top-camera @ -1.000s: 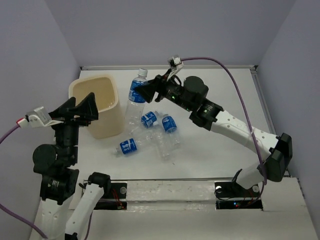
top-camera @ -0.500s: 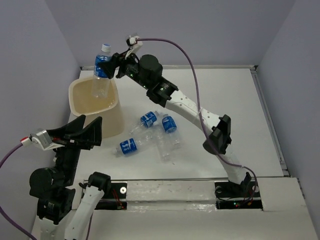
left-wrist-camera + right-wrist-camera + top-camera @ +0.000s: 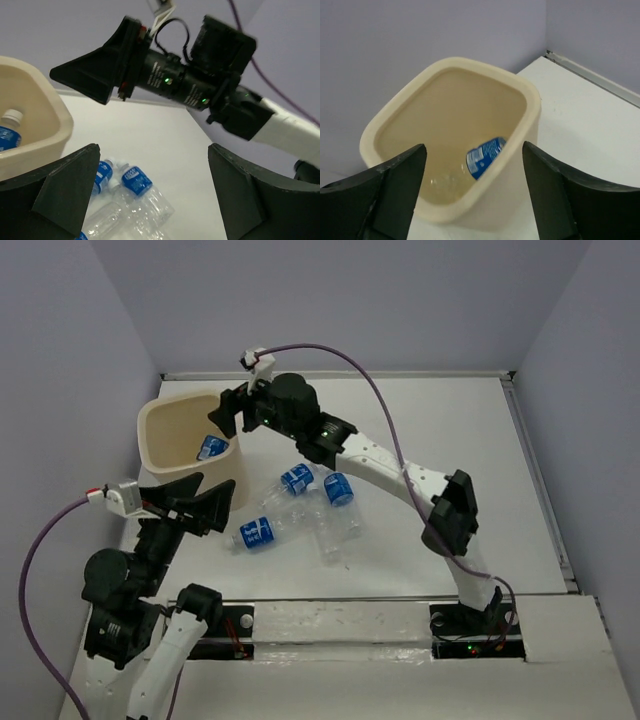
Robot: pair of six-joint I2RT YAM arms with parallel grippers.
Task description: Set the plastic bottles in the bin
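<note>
The beige bin stands at the table's left. One blue-labelled bottle lies inside it against the near-right wall; it also shows in the right wrist view and the left wrist view. My right gripper hovers over the bin's right rim, open and empty. Several bottles lie on the table right of the bin: two short ones, one lower down and a clear one. My left gripper is open and empty in front of the bin, above the table.
The right arm stretches diagonally across the table over the bottle pile. Grey walls close the table's back and both sides. The bin's rim sits just behind my left gripper, with the bottles on the table to the right.
My right gripper carried a bottle from above the table to over the bin and let it go; the bottle now lies in the bin. My left gripper moved lower and rightward.
</note>
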